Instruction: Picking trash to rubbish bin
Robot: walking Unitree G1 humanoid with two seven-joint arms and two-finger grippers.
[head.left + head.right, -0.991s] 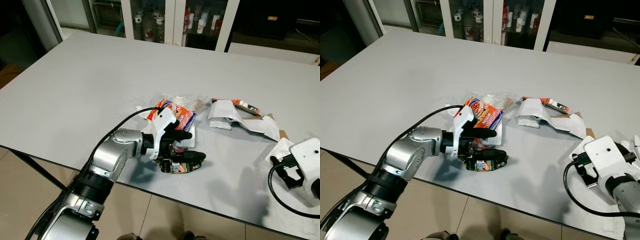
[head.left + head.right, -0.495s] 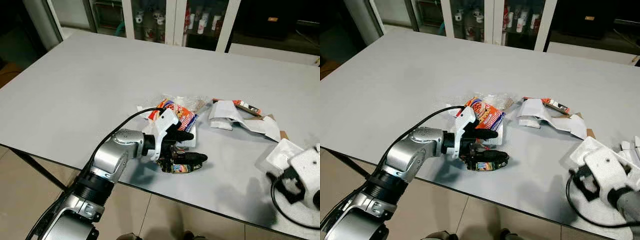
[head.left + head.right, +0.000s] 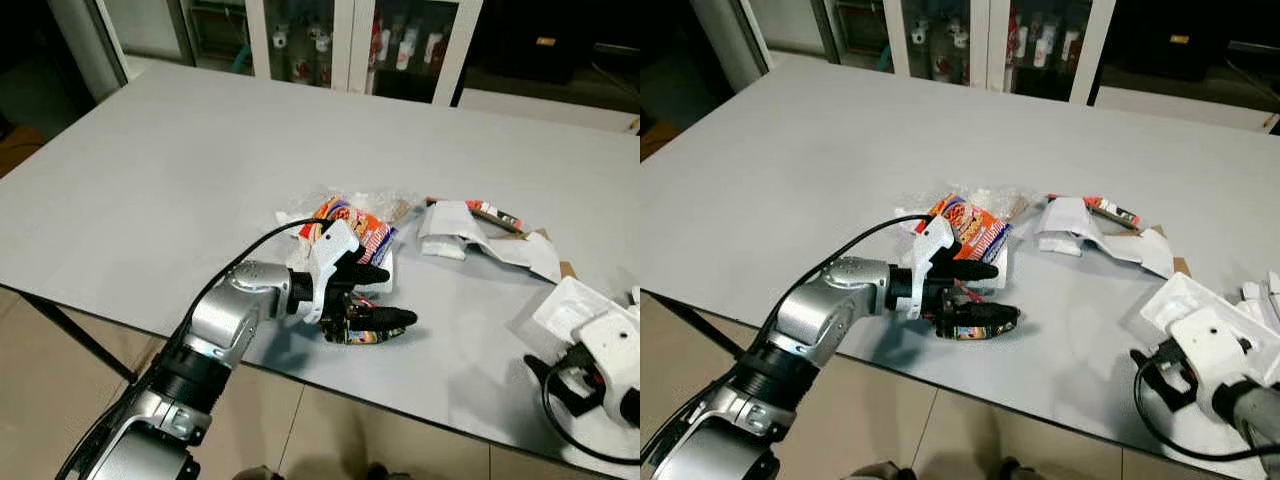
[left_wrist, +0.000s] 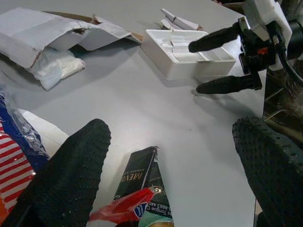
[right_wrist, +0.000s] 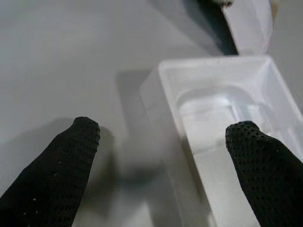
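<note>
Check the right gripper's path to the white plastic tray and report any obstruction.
Nothing visible stands in the way. The right gripper is open with its fingers straddling one wall of the white plastic tray; only bare table and the tray itself lie between them. The torn white packaging sits farther off, toward the left gripper.

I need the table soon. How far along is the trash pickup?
Nothing looks binned yet. In hand: the left gripper is open around a dark wrapper near the table edge, not yet closed on it. The right gripper is open at a white tray. Left: the orange snack bag and torn white packaging.
</note>
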